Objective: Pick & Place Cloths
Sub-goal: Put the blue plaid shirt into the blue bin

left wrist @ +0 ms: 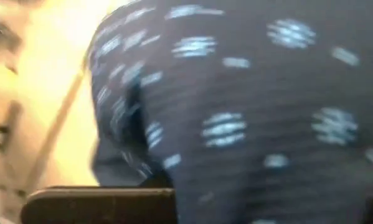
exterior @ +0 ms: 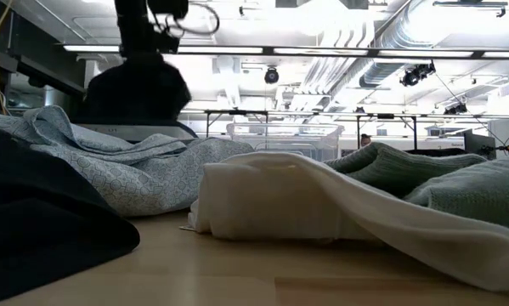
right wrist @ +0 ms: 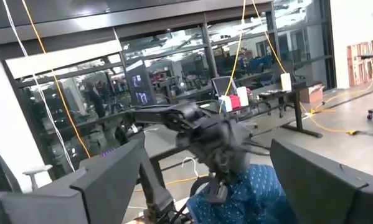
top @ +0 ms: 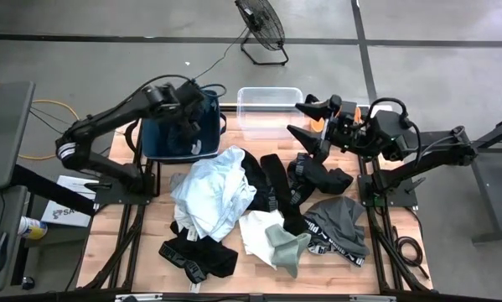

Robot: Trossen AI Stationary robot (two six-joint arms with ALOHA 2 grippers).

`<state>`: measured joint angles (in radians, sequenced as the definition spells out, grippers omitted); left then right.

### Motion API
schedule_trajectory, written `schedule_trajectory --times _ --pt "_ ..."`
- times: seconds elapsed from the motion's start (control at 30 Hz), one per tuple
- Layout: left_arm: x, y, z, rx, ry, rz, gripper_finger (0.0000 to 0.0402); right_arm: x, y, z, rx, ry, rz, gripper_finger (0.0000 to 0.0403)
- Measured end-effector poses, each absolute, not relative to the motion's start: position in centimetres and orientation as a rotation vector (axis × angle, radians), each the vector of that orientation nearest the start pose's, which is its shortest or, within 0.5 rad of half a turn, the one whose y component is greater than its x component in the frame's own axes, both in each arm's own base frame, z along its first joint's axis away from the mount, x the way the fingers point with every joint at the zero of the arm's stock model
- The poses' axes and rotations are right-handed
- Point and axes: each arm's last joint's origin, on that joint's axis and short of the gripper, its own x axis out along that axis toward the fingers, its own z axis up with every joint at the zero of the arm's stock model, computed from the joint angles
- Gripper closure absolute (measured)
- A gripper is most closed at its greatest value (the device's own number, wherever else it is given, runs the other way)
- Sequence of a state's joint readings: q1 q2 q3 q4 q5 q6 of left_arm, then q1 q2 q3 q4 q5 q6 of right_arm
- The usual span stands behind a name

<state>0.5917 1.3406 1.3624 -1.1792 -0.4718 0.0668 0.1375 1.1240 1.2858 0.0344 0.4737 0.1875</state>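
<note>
Carrying a navy patterned cloth (top: 188,126) over the navy bin (top: 154,138) at the bench's far left corner; left gripper (top: 186,105) clenched on it, fabric hanging from the fingers and filling the left wrist view, dark with pale dots. Judging the step as the drop into the bin: cloth above the opening, not yet let go. Calls next for lowering a little, releasing the fingers, and checking that no hem catches on the bin's rim. Waiting at the far right, right gripper (top: 313,126) raised above the bench (top: 116,243) near the clear tub (top: 267,105), fingers spread wide and holding nothing. Leaving most of the work undone: pale blue shirt (top: 213,197) heaped mid-bench, black pieces (top: 196,256) at the near left, white cloth (top: 259,231) and a sage-green piece (top: 288,247) toward the near edge, grey garment (top: 343,222) at the right, more black pieces (top: 318,176) just below the right gripper. Looks likeliest for the right arm to take that nearest black heap, pinching one layer only, since the pile overlaps and a deep grasp could drag two pieces.
</note>
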Motion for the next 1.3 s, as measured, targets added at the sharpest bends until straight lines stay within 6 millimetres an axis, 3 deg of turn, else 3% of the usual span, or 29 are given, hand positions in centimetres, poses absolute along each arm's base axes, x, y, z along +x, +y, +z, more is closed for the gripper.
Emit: schedule_trajectory --times 0.13,0.47,0.7,1.03,1.3 --pt "18.8 16.2 33.2 -0.203 1.227 0.850 0.0372 23.0 1.8 45.5 0.263 -0.191 -0.318 0.0053" --pt "15.9 18.5 32.4 -0.537 1.205 0.935 0.0372 23.0 1.9 45.4 0.285 -0.182 -0.317 0.0053" --pt "14.8 19.5 29.0 -0.689 1.194 0.940 0.0372 23.0 1.9 45.4 0.284 -0.181 -0.317 0.0053" --pt "15.0 19.5 24.5 -0.776 1.136 0.907 0.0372 23.0 1.9 45.4 0.281 -0.178 -0.318 0.0053" --pt "15.1 19.5 22.9 -0.810 1.081 0.905 0.0372 23.0 1.9 45.3 0.279 -0.172 -0.318 0.0053"
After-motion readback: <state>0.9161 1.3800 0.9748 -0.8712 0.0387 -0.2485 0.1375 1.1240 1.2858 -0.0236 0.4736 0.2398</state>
